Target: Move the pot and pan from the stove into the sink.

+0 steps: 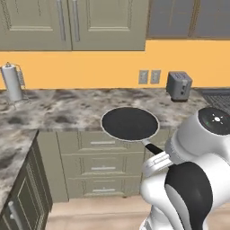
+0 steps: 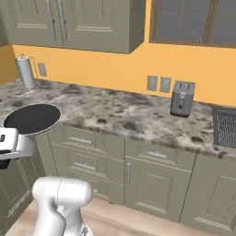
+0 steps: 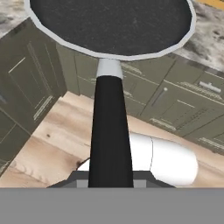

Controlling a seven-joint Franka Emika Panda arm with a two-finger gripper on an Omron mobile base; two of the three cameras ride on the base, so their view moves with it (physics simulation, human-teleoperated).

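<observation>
Pan (image 1: 130, 123) is off the stove and in the air, carried level at about desk (image 1: 67, 110) height, its round black body overhanging the desk's front edge above the drawers (image 1: 102, 155). In the hand view its long dark handle (image 3: 110, 131) runs straight down into the hand, so I judge the hand clamped on the handle — though the fingertips themselves are hidden under it and I cannot see the grip directly.

By my reading, the step in hand is the carry: pan lifted, sink not yet reached. A ribbed dark patch (image 2: 226, 126) at the far right of the desk, past the toaster (image 2: 182, 98), may be the sink's drainboard; the basin itself I cannot make out. The next move calls for travel to the right along the desk, keeping the pan level and clear of the toaster, then lowering it into the basin before letting go.

The arm is folded low and close to the base, wrist (image 1: 157, 161) reaching forward and left, with the handle roughly horizontal. A paper towel roll (image 1: 12, 82) stands at the far left, well apart from the pan.
</observation>
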